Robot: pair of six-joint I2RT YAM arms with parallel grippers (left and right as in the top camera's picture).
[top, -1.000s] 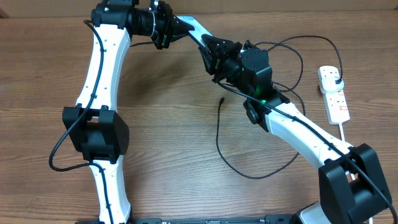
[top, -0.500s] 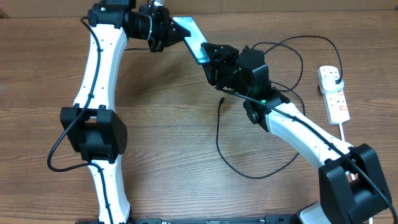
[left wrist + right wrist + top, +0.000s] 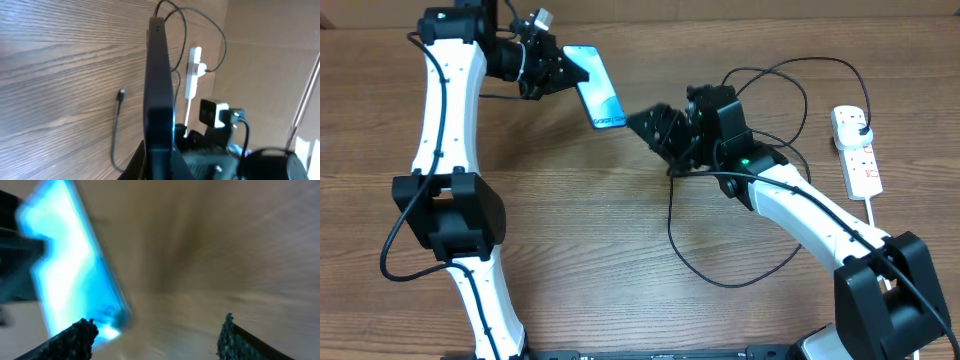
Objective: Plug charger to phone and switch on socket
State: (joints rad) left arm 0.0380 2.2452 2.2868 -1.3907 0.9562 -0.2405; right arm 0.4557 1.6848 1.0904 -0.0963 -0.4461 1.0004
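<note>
My left gripper (image 3: 558,70) is shut on the phone (image 3: 597,88) and holds it off the table at the back, its light-blue screen facing up. In the left wrist view the phone (image 3: 159,85) is edge-on between the fingers (image 3: 159,167). My right gripper (image 3: 655,125) is open and empty, a short way right of the phone's free end. In the right wrist view (image 3: 157,335) the phone (image 3: 70,265) is a blurred blue shape at the left. The black charger cable (image 3: 672,225) loops on the table, and its tip (image 3: 121,92) lies loose. The white socket strip (image 3: 857,150) lies at the far right with the white plug in it.
The strip's thick white cord (image 3: 876,215) runs toward the right arm's base. The cable's loops spread behind and below the right arm. A cardboard wall (image 3: 270,60) stands behind the table. Bare wood lies at the left and front.
My left arm has swung left, carrying the phone away from the right gripper. The right gripper, which was at the phone's end, is now apart from it and lower.
</note>
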